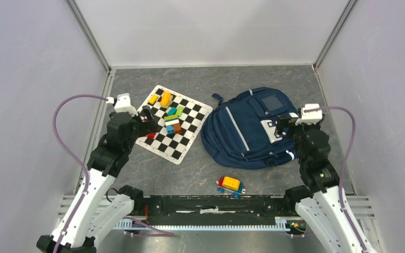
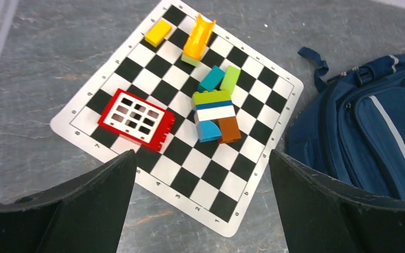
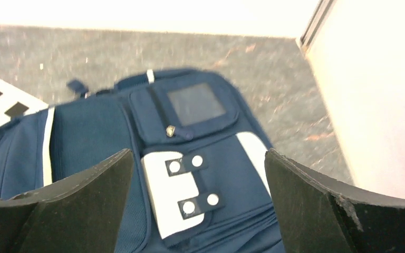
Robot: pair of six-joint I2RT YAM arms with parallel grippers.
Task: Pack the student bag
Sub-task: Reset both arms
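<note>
Grey, stone-patterned tabletop (image 1: 200,168) is filling the walled cell, and everything on it is lying loose. The student bag (image 1: 242,129) is lying flat on the right half of the table, just beside the right corner of a chessboard mat (image 1: 187,138). Its pockets are looking zipped, though I cannot tell this for every zip.

By my reading, the packing is only beginning. Coloured bricks (image 2: 216,113), a red window panel (image 2: 135,118) and an orange slide piece (image 2: 199,39) are sitting on the mat. A toy car (image 1: 230,184) is standing alone near the table's near edge. Nothing is showing inside the bag. Opening it and moving all these items in is what seems to be left.

The right gripper (image 3: 199,153) is hovering over the bag's right side with its fingers spread wide and holding nothing. Between them the white-patched strap (image 3: 171,192) is showing directly below. Whether the fingers are touching the fabric I cannot tell.

The left gripper (image 2: 200,155) is likewise gaping and empty, hanging over the mat's left part. The bag is lying to its right, beyond the bricks.
</note>
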